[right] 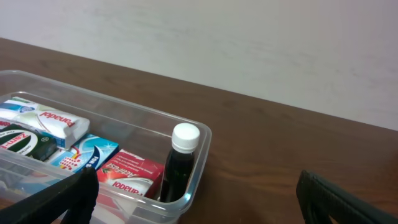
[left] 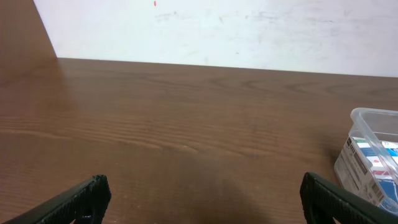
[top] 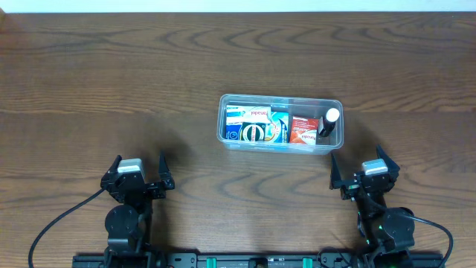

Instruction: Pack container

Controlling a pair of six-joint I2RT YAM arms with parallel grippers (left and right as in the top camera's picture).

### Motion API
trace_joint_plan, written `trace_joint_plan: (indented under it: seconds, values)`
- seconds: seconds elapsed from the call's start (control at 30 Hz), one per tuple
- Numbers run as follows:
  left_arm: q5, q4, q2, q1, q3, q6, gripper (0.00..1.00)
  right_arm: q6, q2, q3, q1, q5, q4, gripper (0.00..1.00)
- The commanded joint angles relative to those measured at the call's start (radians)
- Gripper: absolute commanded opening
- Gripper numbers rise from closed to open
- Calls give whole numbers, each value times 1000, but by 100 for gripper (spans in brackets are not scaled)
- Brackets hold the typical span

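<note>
A: Where do we put the container (top: 221, 125)?
B: On the counter (top: 111, 82), right of centre, long side running left to right. It sits just ahead of the right end effector (top: 357, 155), not touching it.
A: Contents?
B: A dark bottle (top: 329, 123) with a white cap stands upright at the right end. A red box (top: 303, 130) is just beside it, then a blue box (top: 279, 126). A white box (top: 256, 113) lies toward the far wall. There's a dark pack (top: 253, 134) near the left end; it's probably another small carton, but the print is too small for us to read.
A: End effectors?
B: The right one's fingers are spread wide, with nothing between them. The left end effector (top: 140, 159) is well left of the container, near the front edge. It's just as wide and holds nothing.
A: Contact?
B: We see both apart from the container.
</note>
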Motion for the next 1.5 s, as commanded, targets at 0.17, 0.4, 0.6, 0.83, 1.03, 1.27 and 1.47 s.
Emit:
trace_joint_plan:
  seconds: [0.17,0.4,0.6,0.83,1.03,1.27,1.47]
  values:
    - [-15,-2,-7,-4,-32,18,98,-4,-6,-2,-100,-3,-3,99]
    - [-15,-2,-7,-4,-32,18,98,-4,-6,-2,-148,-3,-4,99]
    - [-15,-2,-7,-4,-32,18,98,-4,-6,-2,-148,-3,-4,99]
    - [-15,-2,-7,-4,-32,18,98,-4,-6,-2,-148,-3,-4,99]
    - [-15,-2,-7,-4,-32,18,98,-4,-6,-2,-148,-3,-4,99]
    - [-15,-2,-7,-4,-32,18,98,-4,-6,-2,-148,-3,-4,99]
    - [-15,-2,-7,-4,-32,18,98,-4,-6,-2,-148,-3,-4,99]
